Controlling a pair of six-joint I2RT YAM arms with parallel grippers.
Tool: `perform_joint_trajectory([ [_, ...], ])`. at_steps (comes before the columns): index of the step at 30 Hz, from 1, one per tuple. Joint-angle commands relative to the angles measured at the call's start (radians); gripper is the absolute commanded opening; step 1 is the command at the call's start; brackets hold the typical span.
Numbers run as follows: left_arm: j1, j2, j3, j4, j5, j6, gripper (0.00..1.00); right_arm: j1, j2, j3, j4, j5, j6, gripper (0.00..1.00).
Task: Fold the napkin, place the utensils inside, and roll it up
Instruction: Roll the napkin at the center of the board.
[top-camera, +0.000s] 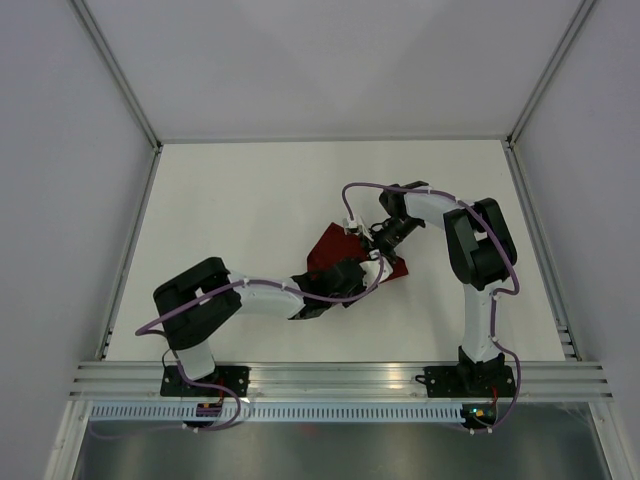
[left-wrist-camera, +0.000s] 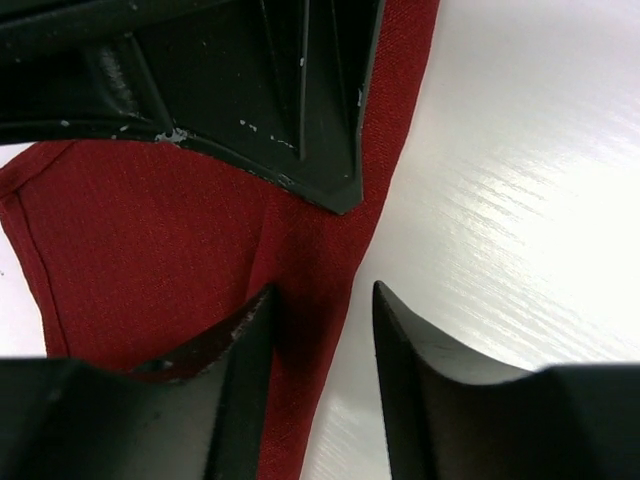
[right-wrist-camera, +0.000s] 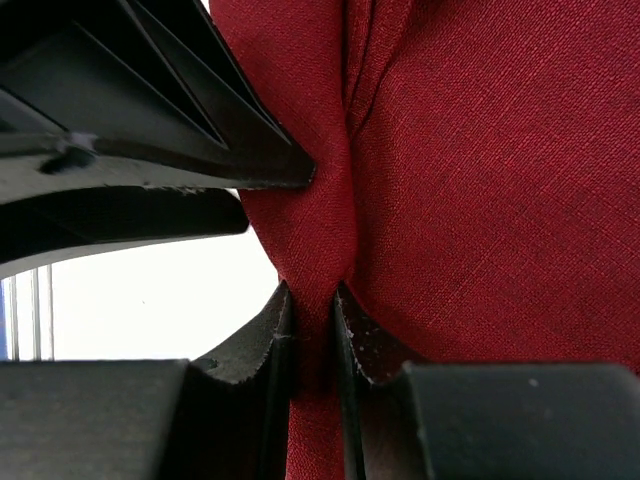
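Observation:
The dark red napkin lies bunched at the middle of the white table, partly hidden under both grippers. My right gripper is shut on a raised fold of the napkin, with cloth pinched between its fingertips. My left gripper sits right beside it with its jaws apart. In the left wrist view the napkin's edge runs into the gap of this gripper, unpinched, and the right finger is over bare table. No fork or other utensil is in view.
The table is boxed in by white walls at the back and sides. An aluminium rail runs along the near edge, where the arm bases stand. The two grippers are almost touching over the napkin.

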Motion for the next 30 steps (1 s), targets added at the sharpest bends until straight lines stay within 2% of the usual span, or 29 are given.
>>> perform_joint_trajectory([
  [1, 0.009, 0.028, 0.027, 0.034, 0.039, 0.018, 0.45, -0.002, 0.072, -0.030, 0.000, 0.130, -0.022, 0.12],
  [5, 0.026, 0.034, 0.013, 0.026, 0.079, -0.010, 0.25, -0.002, 0.068, -0.041, 0.008, 0.130, -0.016, 0.12],
  [10, 0.063, 0.046, -0.003, 0.008, 0.157, -0.067, 0.16, -0.001, 0.042, -0.065, 0.045, 0.130, 0.022, 0.16],
  [12, 0.072, 0.062, -0.003, -0.002, 0.185, -0.088, 0.10, -0.001, 0.017, -0.085, 0.072, 0.124, 0.044, 0.25],
  [14, 0.080, 0.069, -0.006, -0.009, 0.225, -0.104, 0.07, -0.004, -0.012, -0.099, 0.083, 0.118, 0.064, 0.39],
  [15, 0.087, 0.078, -0.006, -0.012, 0.229, -0.122, 0.05, -0.002, -0.024, -0.102, 0.097, 0.112, 0.073, 0.42],
  [20, 0.129, 0.103, -0.004, -0.032, 0.375, -0.148, 0.02, -0.017, -0.131, -0.121, 0.121, 0.066, 0.128, 0.56],
  [23, 0.157, 0.126, 0.016, -0.066, 0.438, -0.188, 0.02, -0.025, -0.197, -0.128, 0.138, 0.043, 0.172, 0.59],
  [30, 0.245, 0.152, 0.043, -0.115, 0.596, -0.237, 0.02, -0.082, -0.333, -0.208, 0.452, 0.108, 0.439, 0.68],
])
